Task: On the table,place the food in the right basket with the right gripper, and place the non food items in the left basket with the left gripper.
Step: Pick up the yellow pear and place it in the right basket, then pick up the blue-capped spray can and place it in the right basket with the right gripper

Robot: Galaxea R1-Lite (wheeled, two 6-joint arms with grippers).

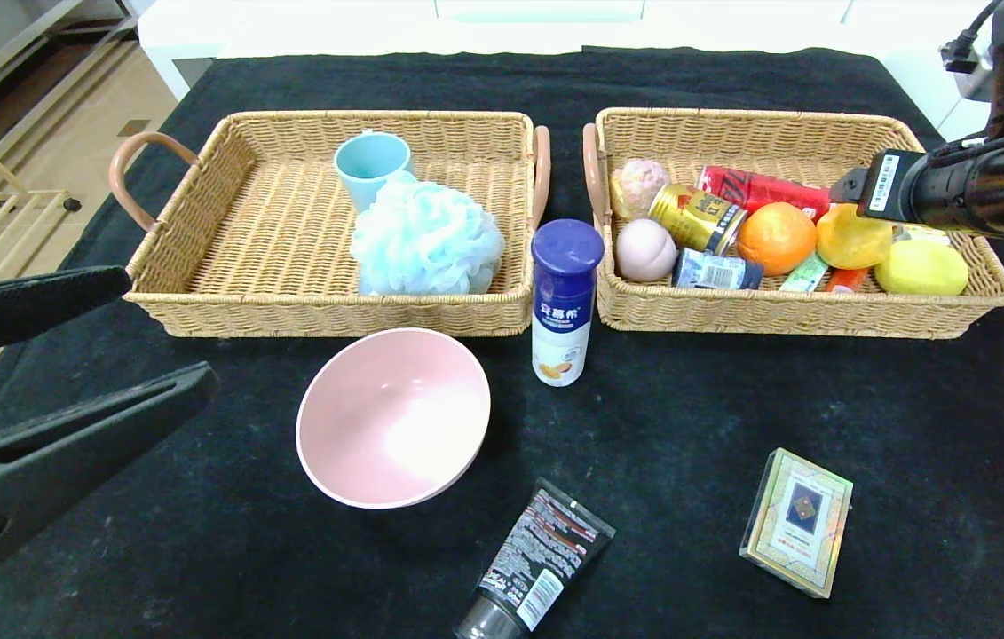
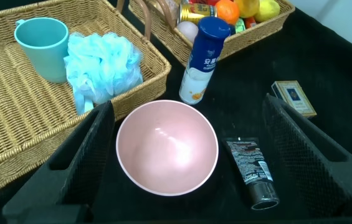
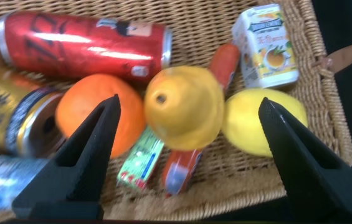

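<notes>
Right tool (image 3: pixel 185 162), jaws apart, hangs above pear (image 3: pixel 185 107) in right basket (image 3: pixel 325 112).

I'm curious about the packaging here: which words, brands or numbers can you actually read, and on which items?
White bottle with dark blue cap: white Chinese characters, too blurred to quote.
Gold drink can: dark characters, unreadable.
Red drink can: markings blurred.
Small white carton: print too small.
Black squeeze tube: text illegible.

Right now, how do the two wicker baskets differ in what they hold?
The left basket holds only two things, a blue cup and a blue bath pouf, with much bare floor. The right basket is crowded with food: an orange, a yellow pear, cans and packets. Both are tan wicker trays with pinkish handles, side by side on the table.
</notes>
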